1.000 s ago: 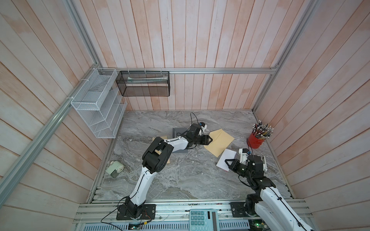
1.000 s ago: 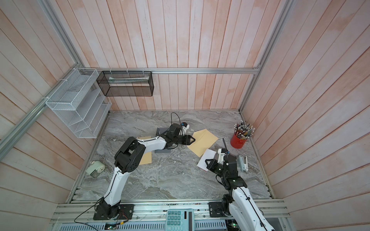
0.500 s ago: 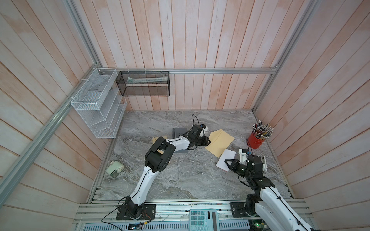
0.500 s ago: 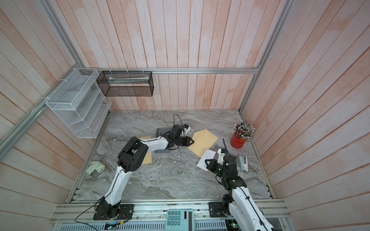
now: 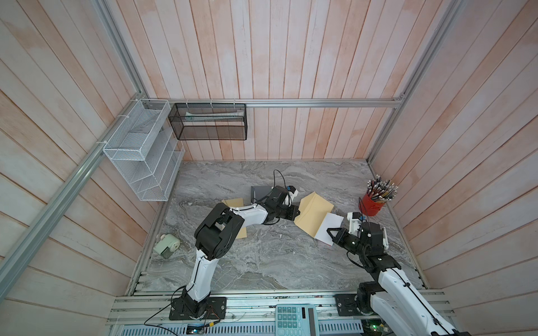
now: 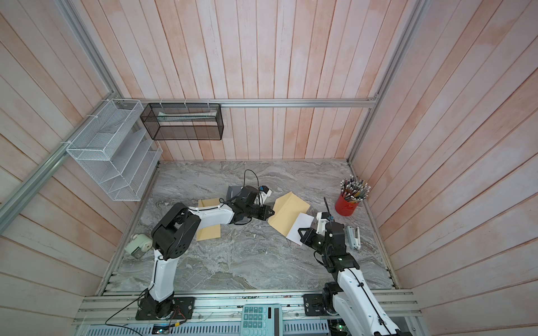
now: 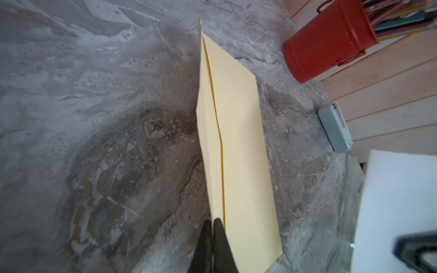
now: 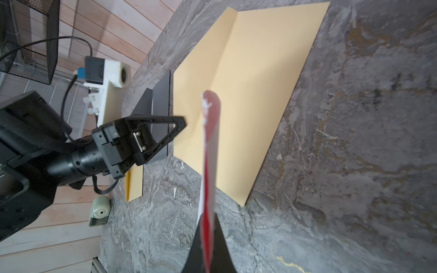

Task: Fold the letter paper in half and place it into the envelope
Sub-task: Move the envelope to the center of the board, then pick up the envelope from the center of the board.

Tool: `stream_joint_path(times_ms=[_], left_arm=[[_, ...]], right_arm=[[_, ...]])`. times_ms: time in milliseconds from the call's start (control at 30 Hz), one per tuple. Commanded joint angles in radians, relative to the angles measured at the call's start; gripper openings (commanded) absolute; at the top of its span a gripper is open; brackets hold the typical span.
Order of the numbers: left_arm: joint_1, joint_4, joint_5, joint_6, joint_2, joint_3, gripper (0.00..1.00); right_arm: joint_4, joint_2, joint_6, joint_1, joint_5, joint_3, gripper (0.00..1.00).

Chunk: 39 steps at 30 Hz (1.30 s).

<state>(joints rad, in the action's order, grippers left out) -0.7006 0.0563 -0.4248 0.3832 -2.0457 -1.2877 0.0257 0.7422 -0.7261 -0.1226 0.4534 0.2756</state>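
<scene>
Left gripper [image 5: 296, 213] clamped on envelope [image 5: 316, 206], its 9 o'clock edge; right gripper [image 5: 330, 232] clamped on folded letter paper [image 5: 329, 223], envelope's 4 o'clock.

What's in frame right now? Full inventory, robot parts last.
envelope: 1, manila, table centre-right, flap raised
letter paper: 1, white, at the envelope's edge nearest the right arm
spare envelope: 1 seen, manila, partly under the left arm
flat pad: 1, dark grey, behind the left wrist
pencil cup: 1, red, full, by the right wall
stapler: 1, grey-blue, right table edge
sharpener: 1, pale green, left table edge
calculator: 1, pale teal, front rail
wire rack: 1, white, left wall
mesh basket: 1, black, back wall
table: 1, grey marble
left gripper: 1, black, shut on envelope flap
right gripper: 1, black, shut on letter paper
</scene>
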Motion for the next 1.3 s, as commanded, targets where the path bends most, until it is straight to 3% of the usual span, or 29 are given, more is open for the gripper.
stream_joint_path(times_ms=[0,233,433,667,933,1267], left_arm=[[0.006,-0.022,0.054,-0.073,0.094,0.098,0.00],[0.006,0.002,0.136,-0.040,0.271,0.355,0.00],[0.008,0.026,0.184,-0.027,0.352,0.482,0.00],[0.048,0.076,0.136,0.016,0.337,0.514,0.01],[0.057,0.109,0.093,0.045,0.308,0.504,0.24],[0.061,0.117,0.044,0.055,0.202,0.454,0.25]], right_arm=[[0.024,0.009,0.035,0.004,-0.003,0.037,0.00],[-0.011,0.035,0.022,0.004,0.003,0.025,0.00],[-0.057,0.055,0.005,0.004,0.010,0.016,0.00],[-0.063,0.094,0.020,0.005,0.013,0.039,0.00],[-0.090,0.113,0.011,0.005,0.018,0.038,0.00],[-0.113,0.141,0.013,0.005,0.022,0.038,0.00]])
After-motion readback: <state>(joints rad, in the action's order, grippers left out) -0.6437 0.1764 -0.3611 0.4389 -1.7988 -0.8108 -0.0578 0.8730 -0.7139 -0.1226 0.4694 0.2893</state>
